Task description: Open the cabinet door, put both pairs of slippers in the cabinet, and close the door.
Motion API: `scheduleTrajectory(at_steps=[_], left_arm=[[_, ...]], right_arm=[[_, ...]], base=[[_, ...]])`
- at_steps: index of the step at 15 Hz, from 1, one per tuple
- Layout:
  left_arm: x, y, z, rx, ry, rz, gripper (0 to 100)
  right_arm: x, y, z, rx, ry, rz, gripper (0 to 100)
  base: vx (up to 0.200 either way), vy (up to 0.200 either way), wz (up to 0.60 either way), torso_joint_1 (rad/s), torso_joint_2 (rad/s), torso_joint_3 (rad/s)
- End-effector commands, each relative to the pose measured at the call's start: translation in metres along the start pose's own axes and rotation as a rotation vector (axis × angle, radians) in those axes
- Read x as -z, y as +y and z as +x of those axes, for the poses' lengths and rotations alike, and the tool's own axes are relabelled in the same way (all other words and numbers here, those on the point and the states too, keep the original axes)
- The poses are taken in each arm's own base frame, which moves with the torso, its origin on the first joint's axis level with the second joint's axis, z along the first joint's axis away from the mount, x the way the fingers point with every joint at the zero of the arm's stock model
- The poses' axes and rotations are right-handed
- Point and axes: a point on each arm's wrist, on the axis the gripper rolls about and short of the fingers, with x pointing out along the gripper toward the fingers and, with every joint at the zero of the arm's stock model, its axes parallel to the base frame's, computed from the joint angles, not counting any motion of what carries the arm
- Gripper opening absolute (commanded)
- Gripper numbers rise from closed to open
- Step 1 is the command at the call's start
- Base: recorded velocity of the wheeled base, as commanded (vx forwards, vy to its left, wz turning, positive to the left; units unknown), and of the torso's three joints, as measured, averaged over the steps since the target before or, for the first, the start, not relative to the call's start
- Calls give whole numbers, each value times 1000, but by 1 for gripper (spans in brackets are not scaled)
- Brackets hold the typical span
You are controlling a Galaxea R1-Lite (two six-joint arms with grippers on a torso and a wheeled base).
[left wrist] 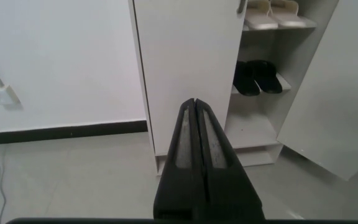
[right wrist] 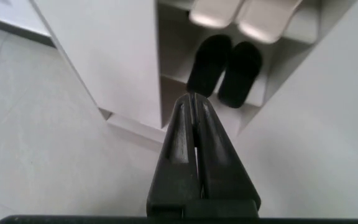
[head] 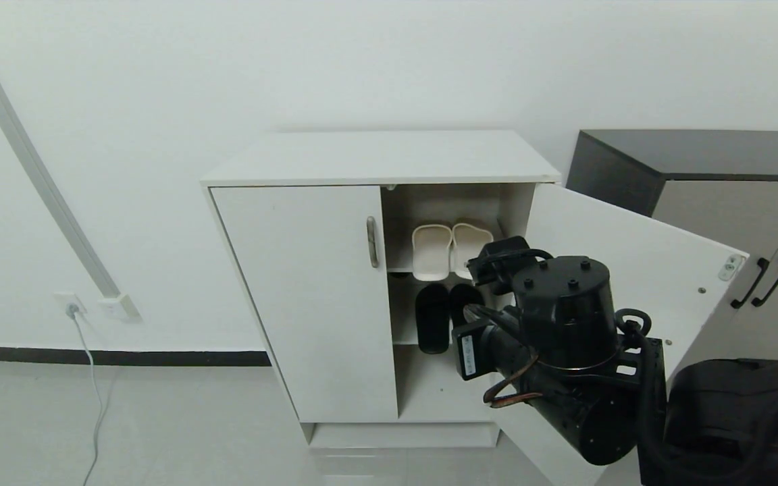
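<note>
While both are clenched empty, the right gripper (right wrist: 195, 98) has black slippers (right wrist: 209, 62) beyond its fingertips. The left gripper (left wrist: 194, 104) faces the closed door (left wrist: 188, 56).

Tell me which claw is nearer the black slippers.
Right. The right claw hangs close in front of the black slippers; the left claw sits farther back, facing the closed left door.

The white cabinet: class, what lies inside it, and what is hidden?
Cream slippers on the upper shelf, black slippers on the middle shelf. The closed left door covers the other half.
</note>
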Motion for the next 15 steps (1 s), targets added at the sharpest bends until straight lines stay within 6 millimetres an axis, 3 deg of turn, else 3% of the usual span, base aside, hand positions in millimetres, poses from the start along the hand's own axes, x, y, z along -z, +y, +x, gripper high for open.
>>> scheduleTrajectory(at_steps=[1,15], left_arm=[[0,0,0,-1,0,0,0],[0,0,0,-1,-1,0,0]], right_arm=[[2,1,2,0,5,-3,0],[1,-1,3,8,4,-2,0]], base=[[0,0,0,188,-476,-325],[0,0,0,209,-524,-316]])
